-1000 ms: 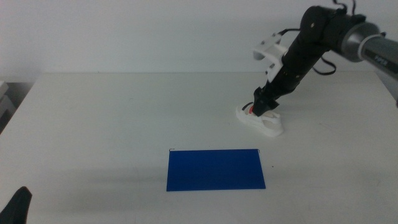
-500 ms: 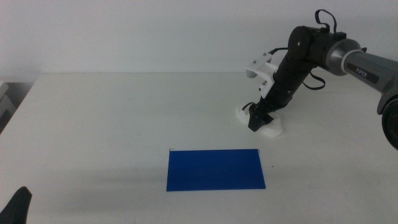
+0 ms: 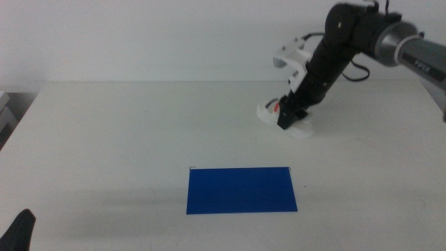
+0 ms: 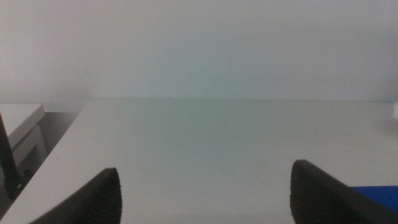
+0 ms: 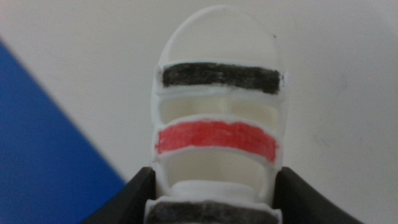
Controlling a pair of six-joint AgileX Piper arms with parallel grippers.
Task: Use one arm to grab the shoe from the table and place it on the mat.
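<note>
The right arm (image 3: pixel 348 42) reaches down over the far right of the table (image 3: pixel 139 125). Its gripper (image 3: pixel 288 117) is shut on the small white shoe (image 3: pixel 265 111), one dark jaw on each side. The right wrist view shows the shoe (image 5: pixel 217 124) from above, with black and red straps, held between the jaws of the gripper (image 5: pixel 214 199). The blue mat (image 3: pixel 241 189) lies flat nearer the front, left of the shoe and apart from it; a corner of the mat (image 5: pixel 37 143) shows beside the shoe. The left gripper (image 4: pixel 205 193) waits open at the table's front left corner (image 3: pixel 19 233).
A white bracket (image 3: pixel 291 57) sticks out from the right arm's wrist above the shoe. A grey object (image 3: pixel 5 111) stands off the table's left edge. The mat's corner (image 4: pixel 379 196) shows at the edge of the left wrist view.
The right gripper has closed on the shoe and moved it back and to the left, away from its earlier spot. The mat and left gripper have not moved.
</note>
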